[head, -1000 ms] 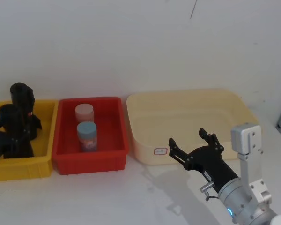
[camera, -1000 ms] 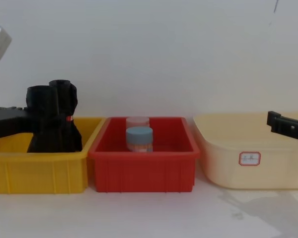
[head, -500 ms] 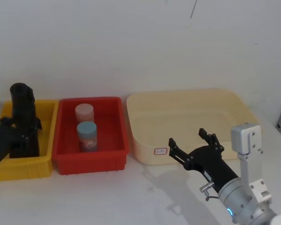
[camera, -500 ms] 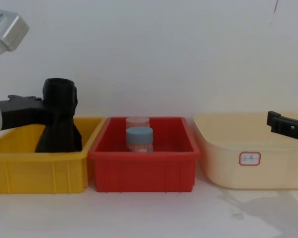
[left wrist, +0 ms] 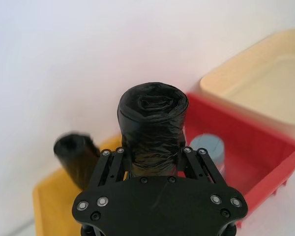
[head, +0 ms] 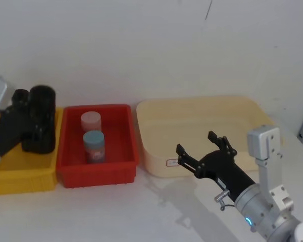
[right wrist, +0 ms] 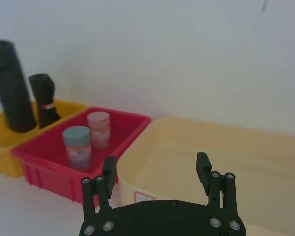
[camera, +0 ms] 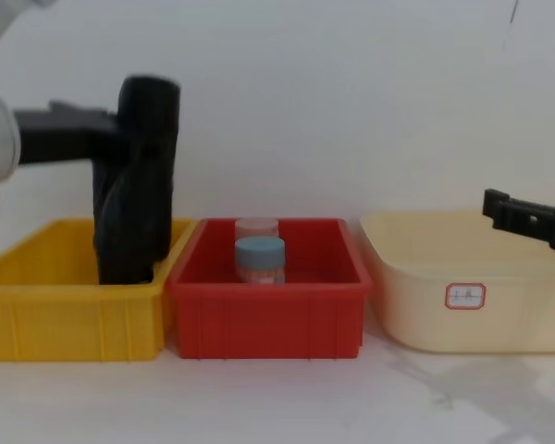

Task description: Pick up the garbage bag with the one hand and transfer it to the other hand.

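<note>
Over yellow bin point(head: 20, 174) — left jaws clasp bag point(head: 40, 118).

Plain white wall point(head: 141, 50), white tabletop point(head: 141, 212)

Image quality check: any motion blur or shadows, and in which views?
Chest view: the bag is blurred, the red bin sharp. Left wrist view: the bag in the left claw is crisp, the slim roll behind blurred. Right wrist view: the bag is soft-edged. Head view: the right claw and arm cast a faint shadow on the table.
</note>
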Robot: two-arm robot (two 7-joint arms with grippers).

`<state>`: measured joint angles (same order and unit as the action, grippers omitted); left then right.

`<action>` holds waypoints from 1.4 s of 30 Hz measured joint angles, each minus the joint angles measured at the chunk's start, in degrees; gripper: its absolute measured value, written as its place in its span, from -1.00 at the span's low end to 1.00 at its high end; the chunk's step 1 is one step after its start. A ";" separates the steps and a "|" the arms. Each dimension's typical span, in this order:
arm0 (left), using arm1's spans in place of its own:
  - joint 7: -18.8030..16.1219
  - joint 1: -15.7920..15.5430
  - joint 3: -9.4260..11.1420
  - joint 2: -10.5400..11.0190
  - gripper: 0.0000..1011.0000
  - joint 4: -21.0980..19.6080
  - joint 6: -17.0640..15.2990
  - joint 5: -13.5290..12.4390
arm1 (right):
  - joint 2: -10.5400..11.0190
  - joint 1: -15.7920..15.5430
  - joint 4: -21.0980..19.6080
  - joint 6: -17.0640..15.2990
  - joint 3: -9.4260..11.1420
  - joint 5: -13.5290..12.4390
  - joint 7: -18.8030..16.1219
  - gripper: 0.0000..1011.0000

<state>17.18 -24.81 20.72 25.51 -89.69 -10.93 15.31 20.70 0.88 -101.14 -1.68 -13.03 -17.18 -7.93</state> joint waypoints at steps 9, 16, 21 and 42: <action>4.73 -4.21 0.56 0.10 -0.12 -2.41 -1.95 1.35 | 2.43 2.96 0.08 -0.76 -0.99 -0.37 -5.65 0.98; 7.67 -5.79 0.91 -1.09 -0.12 -2.38 -2.69 3.96 | 4.52 5.59 0.13 -2.23 -2.46 -0.73 -10.58 0.98; 9.48 -6.12 1.08 -2.21 -0.12 -1.94 -3.00 6.28 | 5.97 7.91 0.23 -3.66 -3.97 -1.23 -14.33 0.98; 14.60 -5.11 1.94 -5.12 -0.12 -1.40 -2.84 13.73 | 5.79 17.64 1.51 -11.89 -10.31 -4.12 -22.98 0.98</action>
<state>31.78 -29.92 22.66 20.39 -91.09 -13.77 29.04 26.49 18.52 -99.63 -13.57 -23.34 -21.30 -30.90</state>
